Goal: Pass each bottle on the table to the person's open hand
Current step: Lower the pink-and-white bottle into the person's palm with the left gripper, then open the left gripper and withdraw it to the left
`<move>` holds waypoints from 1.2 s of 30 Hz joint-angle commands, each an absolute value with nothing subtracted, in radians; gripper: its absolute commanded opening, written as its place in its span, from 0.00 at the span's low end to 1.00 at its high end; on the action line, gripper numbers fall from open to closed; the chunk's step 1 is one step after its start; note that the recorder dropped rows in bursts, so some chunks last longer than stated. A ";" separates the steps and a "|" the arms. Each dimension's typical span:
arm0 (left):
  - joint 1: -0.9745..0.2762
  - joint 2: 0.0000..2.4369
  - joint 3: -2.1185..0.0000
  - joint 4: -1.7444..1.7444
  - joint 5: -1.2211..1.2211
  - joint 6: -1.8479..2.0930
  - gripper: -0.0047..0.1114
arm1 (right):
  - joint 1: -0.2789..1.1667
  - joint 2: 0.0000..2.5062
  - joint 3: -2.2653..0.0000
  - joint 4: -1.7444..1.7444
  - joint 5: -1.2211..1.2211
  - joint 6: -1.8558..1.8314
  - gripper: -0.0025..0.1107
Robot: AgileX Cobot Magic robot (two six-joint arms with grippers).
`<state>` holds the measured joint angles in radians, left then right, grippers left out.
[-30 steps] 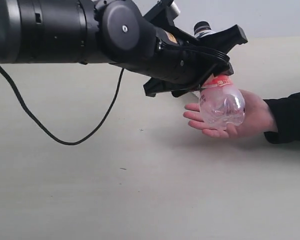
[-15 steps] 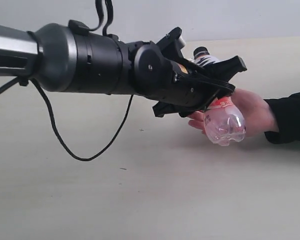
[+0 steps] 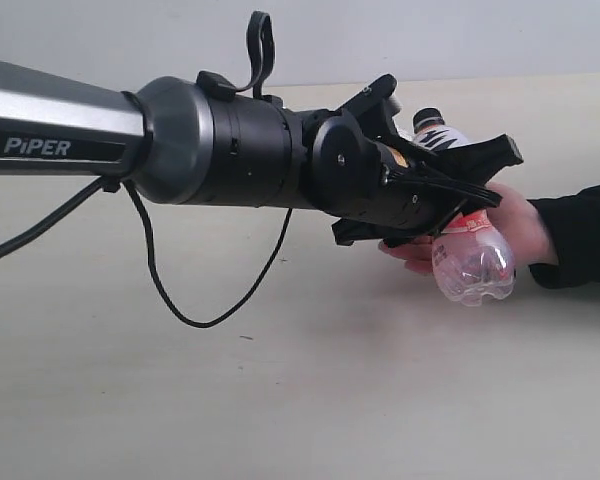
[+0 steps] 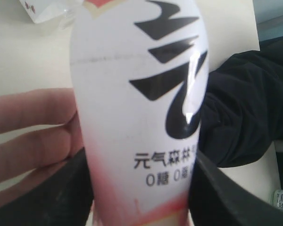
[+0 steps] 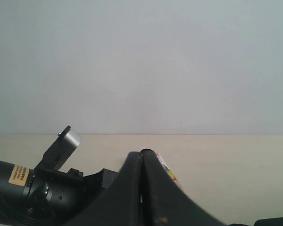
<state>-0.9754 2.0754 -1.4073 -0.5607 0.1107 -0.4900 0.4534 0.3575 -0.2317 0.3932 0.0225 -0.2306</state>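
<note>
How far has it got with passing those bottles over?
Already done: no handed-over bottles show, so I cannot tell. In hand: the left jaws hold the black-capped bottle at the person's open hand, not yet released. Left: letting go, then any others; a colourful label peeking past the shut right jaws may be another bottle.

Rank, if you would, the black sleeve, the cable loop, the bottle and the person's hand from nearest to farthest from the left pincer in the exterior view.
1. Bottle: gripped in the left pincer itself.
2. Person's hand: just behind the bottle, on the right.
3. Black sleeve: at the right edge, past the hand.
4. Cable loop: hanging under the arm, well to the left.
</note>
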 commanded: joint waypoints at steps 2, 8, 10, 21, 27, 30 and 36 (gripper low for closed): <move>-0.978 2.075 -1.416 -0.559 0.131 -0.475 0.04 | 0.454 0.353 -0.226 0.394 0.012 -0.230 0.02; -0.978 2.088 -1.418 -0.553 0.138 -0.472 0.06 | 0.454 0.353 -0.226 0.394 0.012 -0.230 0.02; -0.978 2.088 -1.418 -0.553 0.143 -0.472 0.12 | 0.454 0.353 -0.226 0.394 0.012 -0.230 0.02; -0.978 2.088 -1.418 -0.549 0.152 -0.439 0.69 | 0.454 0.353 -0.226 0.394 0.012 -0.230 0.02; -0.976 2.088 -1.418 -0.549 0.152 -0.427 0.75 | 0.454 0.353 -0.226 0.394 0.012 -0.230 0.02; -0.976 2.088 -1.418 -0.549 0.152 -0.427 0.75 | 0.454 0.353 -0.226 0.394 0.012 -0.230 0.02; -0.976 2.077 -1.418 -0.526 0.161 -0.400 0.75 | 0.454 0.353 -0.226 0.394 0.012 -0.230 0.02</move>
